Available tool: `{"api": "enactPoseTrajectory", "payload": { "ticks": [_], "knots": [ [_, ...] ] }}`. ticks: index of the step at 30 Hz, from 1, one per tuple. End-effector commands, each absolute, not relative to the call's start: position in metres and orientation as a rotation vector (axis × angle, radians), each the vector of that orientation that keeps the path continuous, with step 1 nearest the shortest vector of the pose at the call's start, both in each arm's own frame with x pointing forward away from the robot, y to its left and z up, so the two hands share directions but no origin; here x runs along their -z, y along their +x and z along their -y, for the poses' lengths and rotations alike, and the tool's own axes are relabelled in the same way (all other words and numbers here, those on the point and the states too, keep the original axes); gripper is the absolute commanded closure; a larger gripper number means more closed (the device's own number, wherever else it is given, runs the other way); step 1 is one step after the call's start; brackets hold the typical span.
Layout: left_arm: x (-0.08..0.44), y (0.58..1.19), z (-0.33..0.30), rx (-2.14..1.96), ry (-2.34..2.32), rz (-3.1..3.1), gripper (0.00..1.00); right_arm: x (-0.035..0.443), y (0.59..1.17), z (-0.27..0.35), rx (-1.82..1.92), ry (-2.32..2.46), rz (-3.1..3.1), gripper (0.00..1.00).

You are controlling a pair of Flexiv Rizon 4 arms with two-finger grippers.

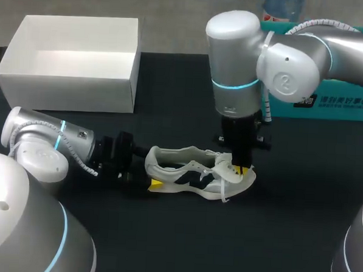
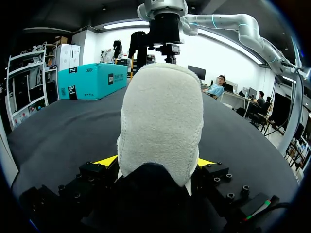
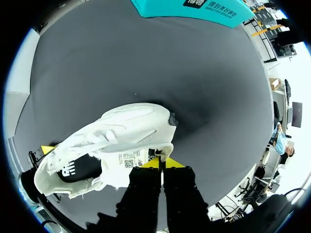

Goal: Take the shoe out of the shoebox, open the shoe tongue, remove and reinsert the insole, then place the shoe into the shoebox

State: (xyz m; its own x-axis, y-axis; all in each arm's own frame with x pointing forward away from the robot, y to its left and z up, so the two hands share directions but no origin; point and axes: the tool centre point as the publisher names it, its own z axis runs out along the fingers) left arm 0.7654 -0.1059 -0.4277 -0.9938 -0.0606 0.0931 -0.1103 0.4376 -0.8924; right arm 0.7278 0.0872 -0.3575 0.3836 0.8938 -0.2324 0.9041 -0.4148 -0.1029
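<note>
Two hands were on one white shoe (image 1: 192, 170), which stood upright on the black counter (image 1: 182, 233), outside the box. Left hand (image 2: 156, 163) came in low from the left and was clamped on the heel, one yellow fingertip (image 2: 107, 161) against each side of it. Right hand (image 3: 161, 163) came straight down over the front of the shoe, fingers almost together and pinching the edge of the tongue (image 3: 131, 158). The tongue was folded out with its label side showing. A dark insole (image 3: 77, 170) sat inside the shoe, visible through the opening. Toe pointed right, heel left.

Further back on the left, the white shoebox (image 1: 75, 75) stood open, well apart from the shoe; only its white floor and walls showed inside. At the far right edge of the counter sat a teal box (image 1: 329, 104), closed; contents not visible.
</note>
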Motion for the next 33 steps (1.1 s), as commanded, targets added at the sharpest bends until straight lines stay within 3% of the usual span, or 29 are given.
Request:
{"api": "enactPoseTrajectory", "payload": {
  "ticks": [1,6,8,9,10,26,33],
  "knots": [
    [0.432,0.765,0.105,-1.633,0.157,2.623,1.00,0.377,0.726,-0.083,0.370,2.685,-1.528,1.00],
    [0.432,0.765,0.105,-1.633,0.157,2.623,1.00,0.376,0.726,-0.084,0.359,2.692,-1.525,1.00],
    [0.432,0.765,0.105,-1.633,0.157,2.623,1.00,0.371,0.727,-0.089,0.351,2.679,-1.531,0.54],
    [0.432,0.765,0.105,-1.633,0.157,2.623,1.00,0.367,0.727,-0.092,0.349,2.668,-1.535,0.18],
    [0.432,0.765,0.105,-1.633,0.157,2.623,1.00,0.364,0.728,-0.093,0.350,2.659,-1.539,0.00],
    [0.432,0.765,0.105,-1.633,0.157,2.623,1.00,0.289,0.756,-0.136,0.224,2.344,-1.785,0.00],
    [0.432,0.765,0.105,-1.633,0.157,2.623,1.00,0.269,0.776,-0.161,0.145,1.897,-2.240,0.00]
  ]
}}
